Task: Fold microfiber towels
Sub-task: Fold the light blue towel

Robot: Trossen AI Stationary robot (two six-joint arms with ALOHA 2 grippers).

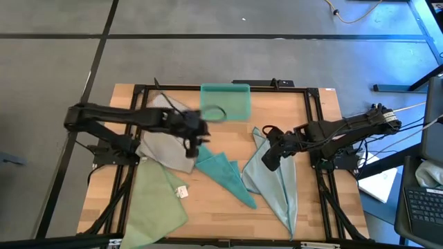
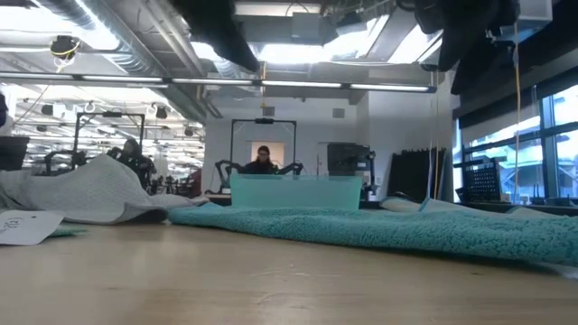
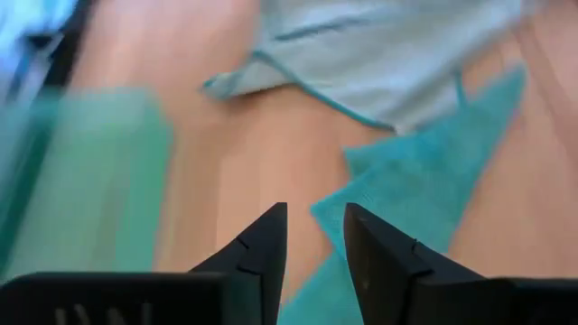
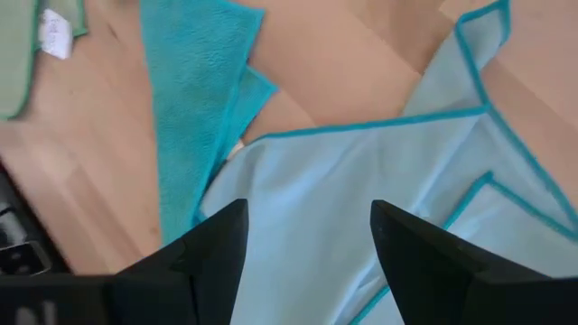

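Hovering above the back-left corner of the teal towel (image 1: 225, 174), left gripper (image 1: 196, 140) with fingers parted by a narrow gap and nothing between them; in its wrist view, bare wood and a teal edge below the tips. Hanging over the pale blue-green towel (image 1: 275, 187), right gripper (image 4: 307, 236) part open and released, cloth directly beneath. Lying loose on the table (image 1: 208, 207): 4 towels, teal and blue-green loosely folded over, with the grey towel (image 1: 163, 145) under the left arm, the pale green towel (image 1: 156, 200) at the front left with a white tag (image 1: 182, 191) beside it, teal in the middle, blue-green to the right. Standing at the back edge, the teal bin (image 1: 225, 101).

Risks, as a judgement: pinching 2 layers at once, since the teal corner sits touching the grey cloth's edge and the blue-green towel is doubled over on itself; dragging a neighbour along where teal and blue-green touch; closing on wood rather than fabric with so narrow an opening on the left.

Hard to make out: left wrist view smeared, bin only a green blur; from the low view, both grippers cut off above, cloth heights barely readable; exact overlap of grey and green towels hidden by the left arm.
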